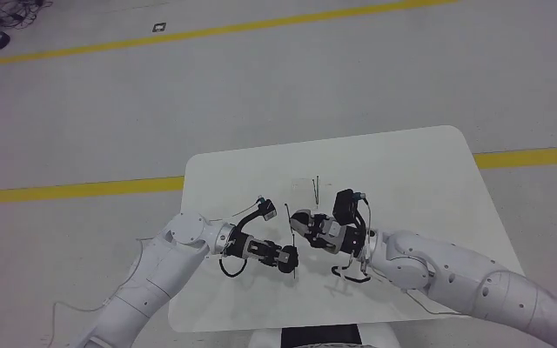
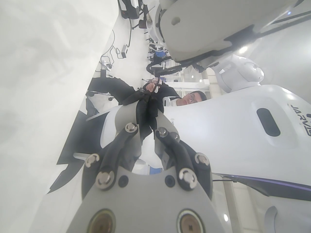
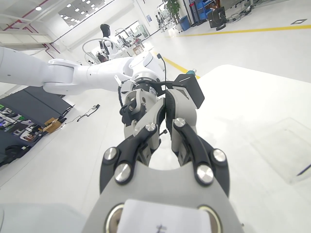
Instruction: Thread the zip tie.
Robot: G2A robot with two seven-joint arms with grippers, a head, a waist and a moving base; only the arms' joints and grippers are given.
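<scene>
A thin black zip tie (image 1: 294,240) hangs just above the white table (image 1: 418,174), held between both grippers near the table's middle front. My left gripper (image 1: 289,257) is shut on the nearer part of it, and its black pads (image 2: 145,112) press together in the left wrist view. My right gripper (image 1: 302,219) is shut on the farther part. In the right wrist view its fingers (image 3: 167,107) meet on the strip, and a short end of the zip tie (image 3: 164,131) sticks out beside them. The two grippers almost touch, the left gripper (image 3: 136,105) just nearer to me than the right one.
Two spare zip ties (image 1: 315,186) lie on the table just beyond the grippers, one of them seen as a spare zip tie (image 3: 302,170) in the right wrist view. The table's front edge (image 1: 261,329) is close behind the left arm. Bare tabletop lies to the right.
</scene>
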